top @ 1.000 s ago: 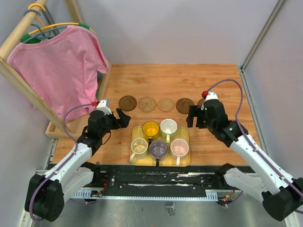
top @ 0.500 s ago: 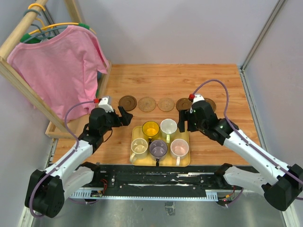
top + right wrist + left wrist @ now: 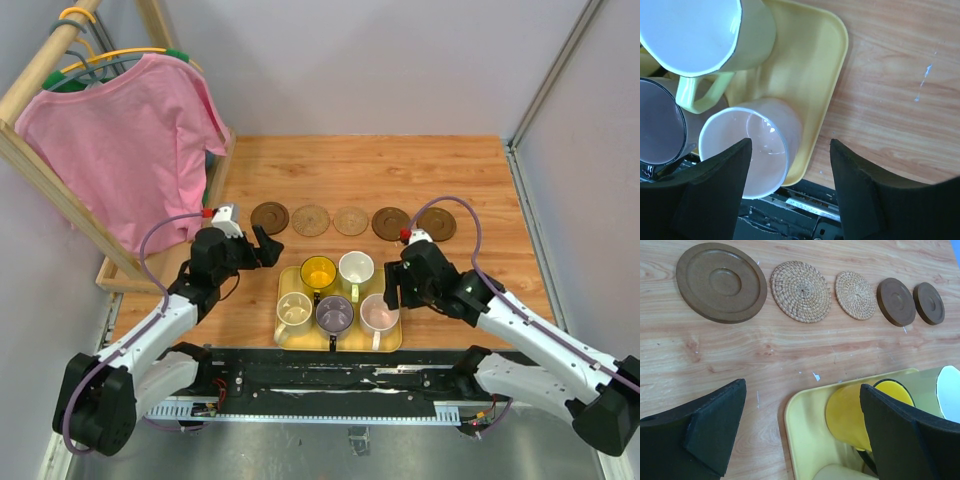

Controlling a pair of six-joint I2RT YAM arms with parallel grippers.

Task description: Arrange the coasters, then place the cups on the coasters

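Five coasters lie in a row on the table: dark brown [image 3: 270,216], tan woven [image 3: 311,220], tan woven [image 3: 351,220], dark brown [image 3: 391,223], dark brown [image 3: 436,224]. The cups stand in the yellow tray [image 3: 392,340]: yellow [image 3: 319,272], white [image 3: 356,267], cream [image 3: 294,311], purple-grey [image 3: 334,314], pink [image 3: 379,313]. My right gripper [image 3: 790,145] is open and straddles the right wall of the pink cup [image 3: 747,150], one finger over its inside. My left gripper [image 3: 802,385] is open above the tray's far left corner [image 3: 790,410], its right finger in front of the yellow cup [image 3: 850,410].
A wooden rack with a pink shirt [image 3: 130,140] stands at the left, its base [image 3: 130,275] on the table. Grey walls close the back and right. A black rail [image 3: 330,370] runs along the near edge by the tray.
My right arm has come from the coaster row toward the near edge, down over the pink cup, its jaws narrowing. The left gripper has crept slightly toward the tray.
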